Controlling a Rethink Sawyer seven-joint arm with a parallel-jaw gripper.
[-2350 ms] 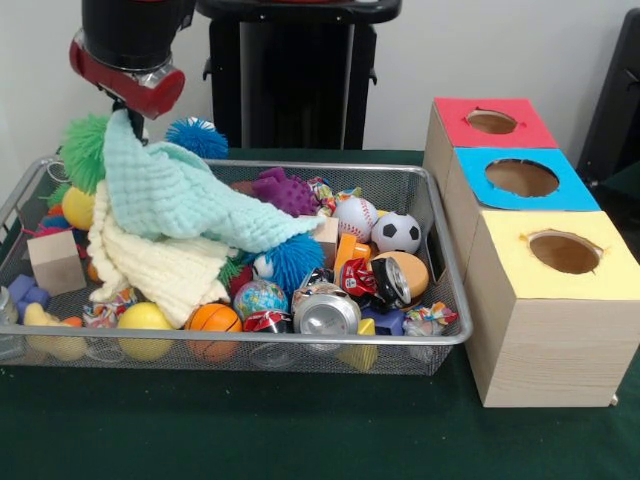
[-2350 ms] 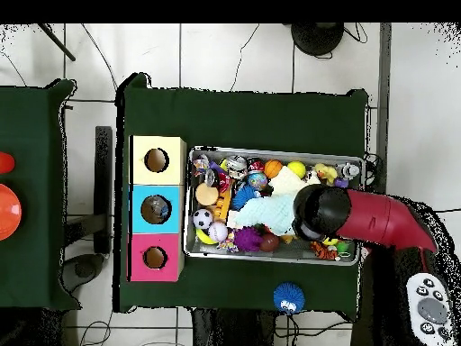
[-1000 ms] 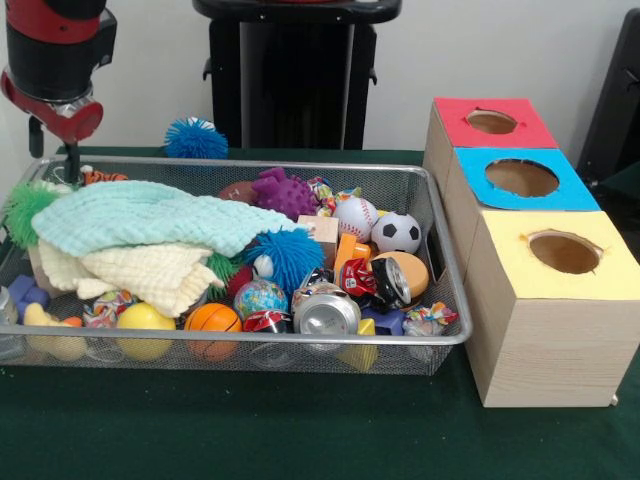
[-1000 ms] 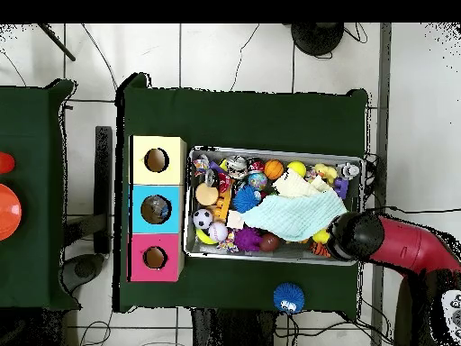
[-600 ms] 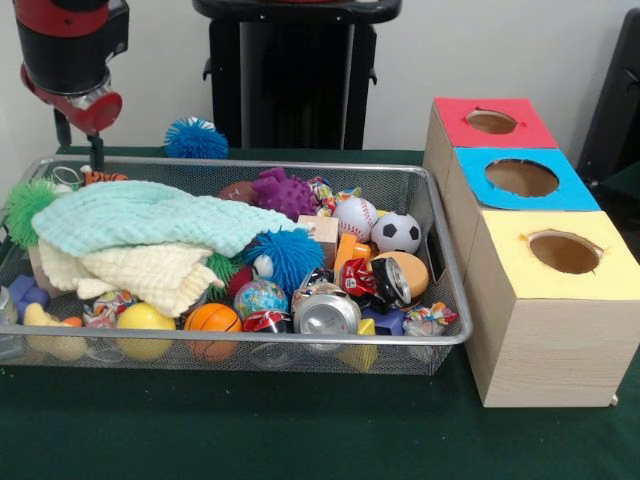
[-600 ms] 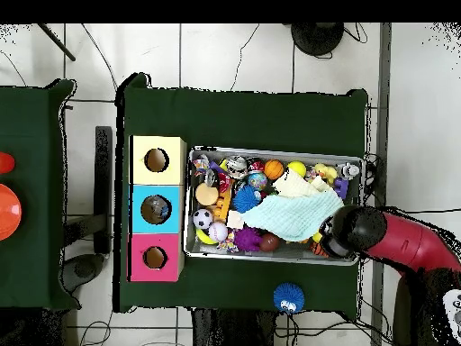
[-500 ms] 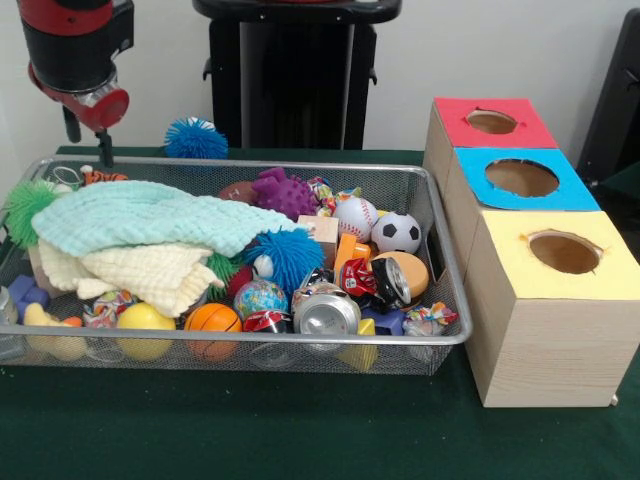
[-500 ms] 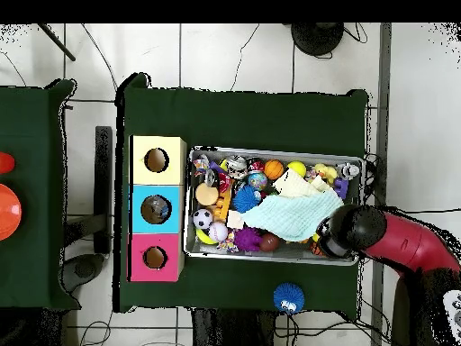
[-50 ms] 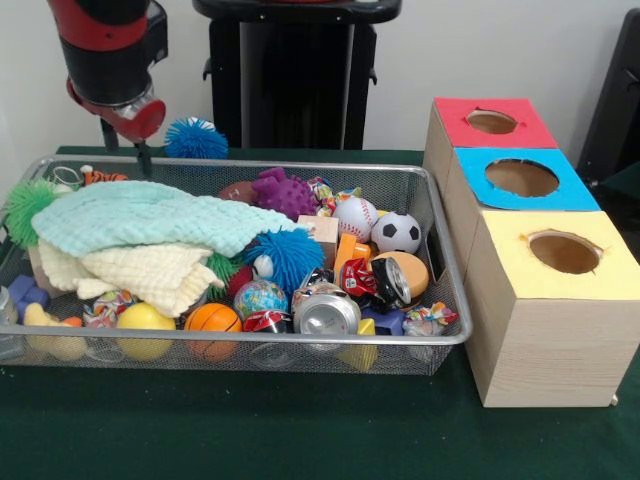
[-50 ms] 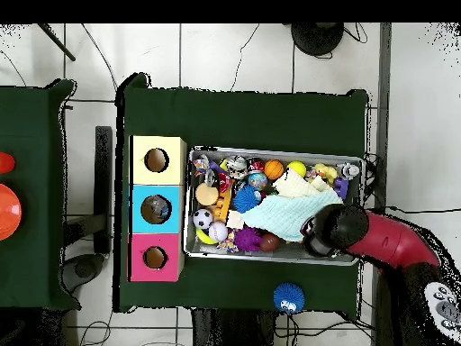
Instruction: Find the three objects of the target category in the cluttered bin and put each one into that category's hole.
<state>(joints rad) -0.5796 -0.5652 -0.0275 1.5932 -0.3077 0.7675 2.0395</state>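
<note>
Arm over the far left part of the wire bin (image 9: 440, 335) — nothing seen in the gripper (image 9: 125, 150).

The gripper tips hang just above the mint cloth (image 9: 150, 215), which lies on a cream cloth (image 9: 150, 272); the tips are open. Balls fill the bin — a soccer ball (image 9: 396, 232), a baseball (image 9: 355, 216), a basketball (image 9: 213, 320). The red box (image 9: 490, 122), blue box (image 9: 522, 178) and yellow box (image 9: 560, 255) stand beside the bin.

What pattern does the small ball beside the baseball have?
The small soccer-style ball is white with black patches; the front view shows it best.
</note>
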